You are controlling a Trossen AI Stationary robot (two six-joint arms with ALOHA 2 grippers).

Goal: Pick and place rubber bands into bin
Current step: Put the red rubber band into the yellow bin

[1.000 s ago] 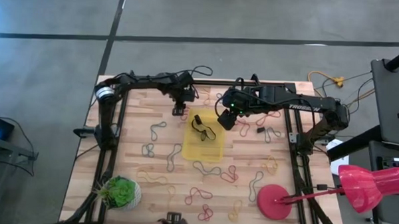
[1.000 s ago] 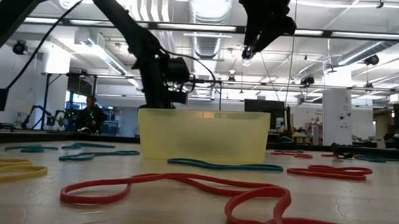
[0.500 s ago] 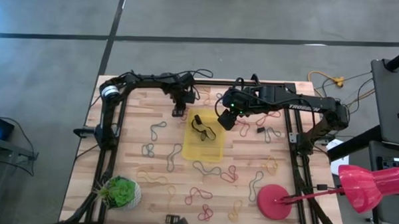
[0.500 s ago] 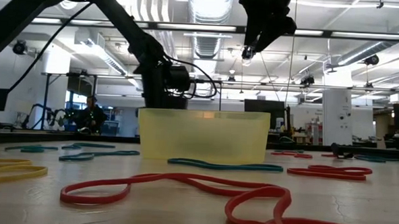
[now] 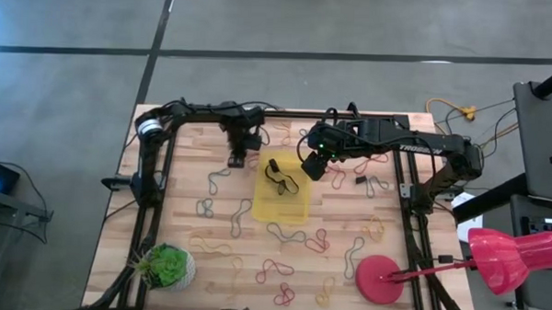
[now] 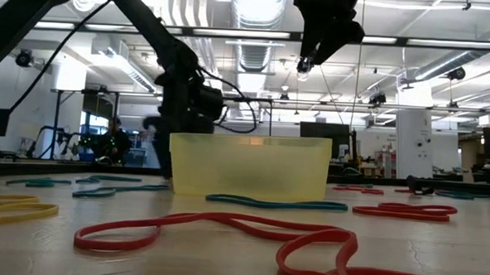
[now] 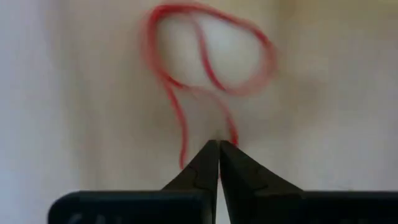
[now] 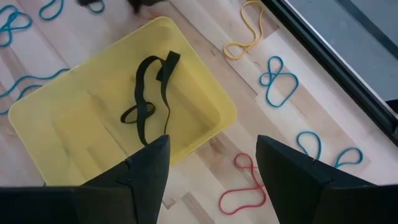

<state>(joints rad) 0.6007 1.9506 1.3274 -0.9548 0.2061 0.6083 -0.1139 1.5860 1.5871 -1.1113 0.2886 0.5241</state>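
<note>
The bin (image 5: 282, 194) is a shallow yellow tray at the table's middle, with a black rubber band (image 8: 149, 93) lying on its floor. Just left of the bin's far left corner, my left gripper (image 5: 237, 159) points down, shut on nothing above a red rubber band (image 7: 208, 56). My right gripper (image 5: 312, 165) hangs open above the bin's far right corner, with nothing between its fingers (image 8: 146, 171). Several more rubber bands, red, yellow, blue-grey and green, lie loose on the wooden table around the bin. My left gripper is over the red rubber band at one end of its loop (image 7: 231, 134), where two strands run on either side of the shut fingertips. The fingers come from above, pointing down. The rest of the band spreads out beyond the tips in a twisted loop over the table.
A green plant ball (image 5: 166, 266) stands at the near left and a round red disc (image 5: 378, 276) at the near right. A small dark block (image 5: 359, 180) lies right of the bin. Black frame rails (image 5: 155, 197) border the table on both sides.
My left gripper has moved a little toward the table's left and near edge, tipped further downward, and shut above the red rubber band. My right gripper has kept still above the bin.
</note>
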